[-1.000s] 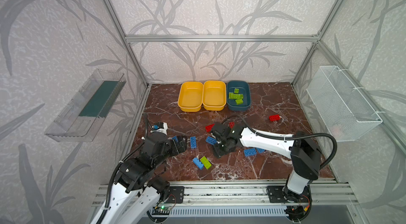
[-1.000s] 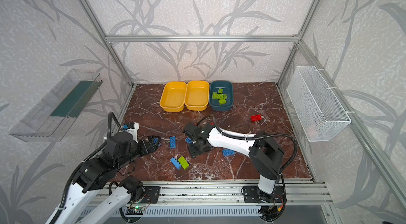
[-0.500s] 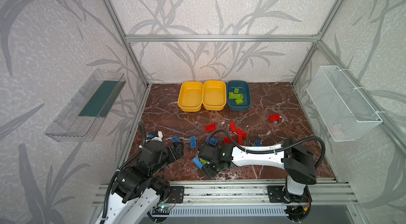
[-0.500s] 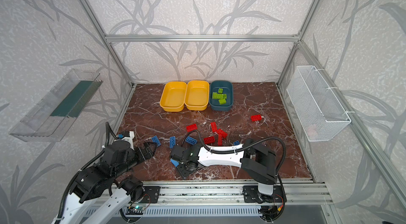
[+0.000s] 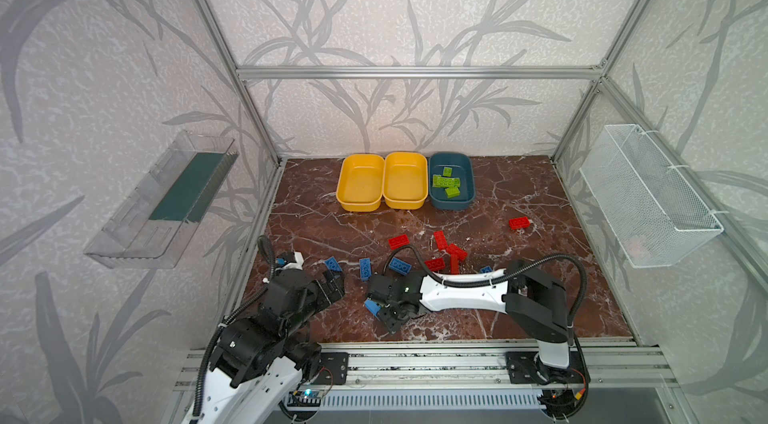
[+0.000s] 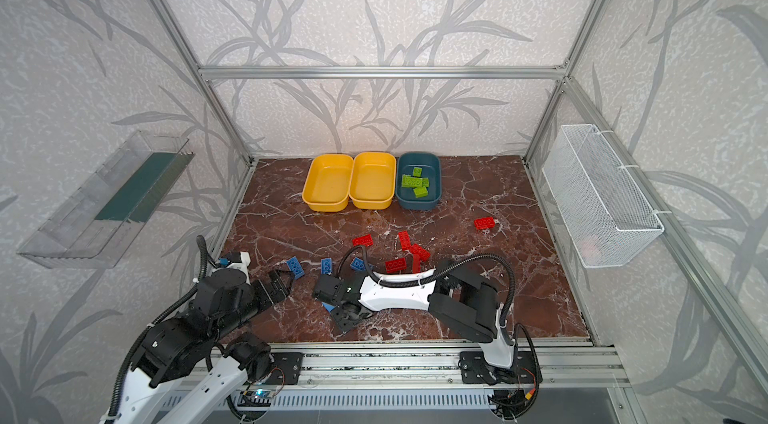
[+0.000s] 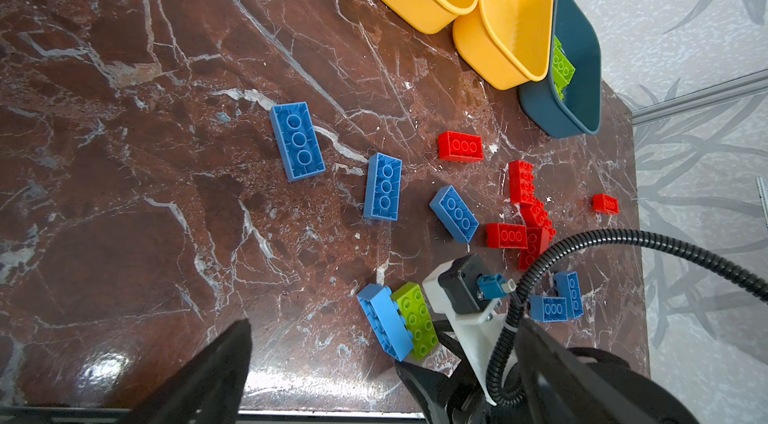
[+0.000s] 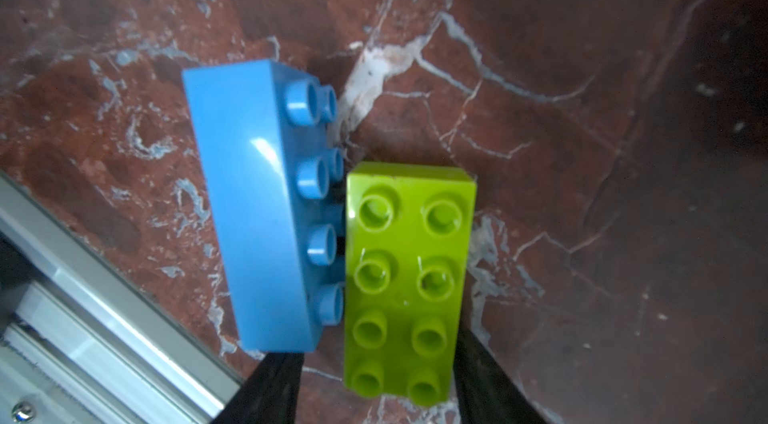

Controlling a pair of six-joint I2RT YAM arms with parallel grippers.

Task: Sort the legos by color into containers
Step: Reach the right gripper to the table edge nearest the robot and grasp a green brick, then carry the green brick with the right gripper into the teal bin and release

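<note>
My right gripper (image 8: 374, 384) is open, low over the table near the front edge. Its fingers straddle one end of a lime green lego (image 8: 409, 276): one finger touches that lego's side and a gap remains at the other. A blue lego (image 8: 266, 209) lies on its side against the green one. In both top views the right gripper (image 5: 384, 309) hides the green lego. My left gripper (image 5: 332, 280) is wide open and empty at the near left. Several blue legos (image 5: 365, 268) and red legos (image 5: 440, 241) lie mid-table. Two empty yellow containers (image 5: 359, 182) and a teal container (image 5: 451, 204) holding green legos (image 5: 446, 181) stand at the back.
A white wire basket (image 5: 648, 197) hangs on the right wall and a clear tray (image 5: 162, 197) on the left wall. The aluminium rail (image 5: 415, 353) runs just in front of the right gripper. The right arm (image 5: 461, 297) stretches across the front of the table.
The right gripper moved from mid-table toward the front edge and down over the green lego, its jaws narrowing. The left arm drew back toward the near left.
</note>
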